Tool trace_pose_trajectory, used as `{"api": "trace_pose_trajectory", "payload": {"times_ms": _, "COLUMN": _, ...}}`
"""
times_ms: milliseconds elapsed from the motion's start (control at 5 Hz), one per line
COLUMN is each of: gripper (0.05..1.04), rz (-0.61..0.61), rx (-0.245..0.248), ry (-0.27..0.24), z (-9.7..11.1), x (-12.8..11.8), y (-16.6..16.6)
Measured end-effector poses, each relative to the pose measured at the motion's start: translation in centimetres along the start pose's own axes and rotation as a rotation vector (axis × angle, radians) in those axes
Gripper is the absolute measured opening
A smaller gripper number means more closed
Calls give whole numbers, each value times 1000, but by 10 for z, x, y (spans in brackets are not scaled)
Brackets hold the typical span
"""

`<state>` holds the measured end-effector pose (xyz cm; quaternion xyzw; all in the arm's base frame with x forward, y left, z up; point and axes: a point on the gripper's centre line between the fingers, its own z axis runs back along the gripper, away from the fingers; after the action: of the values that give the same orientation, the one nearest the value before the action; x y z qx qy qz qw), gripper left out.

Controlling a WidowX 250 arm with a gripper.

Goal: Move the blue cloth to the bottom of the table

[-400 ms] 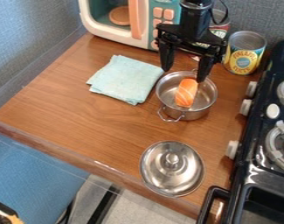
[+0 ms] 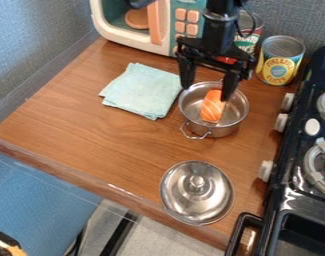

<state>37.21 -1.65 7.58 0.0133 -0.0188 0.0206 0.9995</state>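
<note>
Upper part of bench (image 2: 91, 132), just L of the jaws in camera view, lies the cloth (image 2: 139, 92): its near corner sits close by the L jaw tip, the rest spreads away L, lower than the jaws. Gripper (image 2: 206, 94) hangs from the top edge w/ jaws open, spread well apart, the salmon btwn them, pointing down over the pot (image 2: 221, 131). Can't tell if the L tip touches cloth or pot rim.

Cloth = pale blue-green fabric, soft, matte, folded to a rough square, turned diag., w/ layered edges + slight creases. Pot = round, shiny metal, thin rim, wire loop handle toward the bench's front. Inside: salmon (image 2: 211, 107), orange w/ pale stripes, rounded oblong.

Lid (image 2: 198, 195) lies apart from the pot, near the bench's front edge: round, polished metal, domed, small knob in ctr. Bench = brown wood-look top w/ fine grain.

Up top, microwave (image 2: 123, 39), white body w/ rounded corners, peach handle & btns. Beside it, 2 cylindrical cans: one (image 2: 247, 42) partly behind the arm, other (image 2: 279, 65) w/ yellow label, metal top. R side: stove (image 2: 288, 187), glossy black, pale round knobs, metal-look burners. Behind the bench's L side, wall (image 2: 38, 45), grey, rough-textured.
</note>
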Motion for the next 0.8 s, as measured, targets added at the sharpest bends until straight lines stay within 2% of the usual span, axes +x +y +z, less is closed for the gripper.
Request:
{"api": "trace_pose_trajectory", "payload": {"times_ms": 200, "gripper": 1000, "rz": 53, "rx": -4, "ry": -31, "z": -1, "x": 7, "y": 32}}
{"api": "trace_pose_trajectory", "payload": {"times_ms": 400, "gripper": 1000, "rz": 82, "rx": 16, "ry": -62, "z": -2, "x": 11, "y": 56}}
{"api": "trace_pose_trajectory", "payload": {"times_ms": 600, "gripper": 1000, "rz": 95, "rx": 12, "ry": -50, "z": -24, "x": 19, "y": 76}}
{"api": "trace_pose_trajectory", "payload": {"times_ms": 800, "gripper": 1000, "rz": 96, "rx": 36, "ry": -46, "z": -38, "x": 24, "y": 79}}
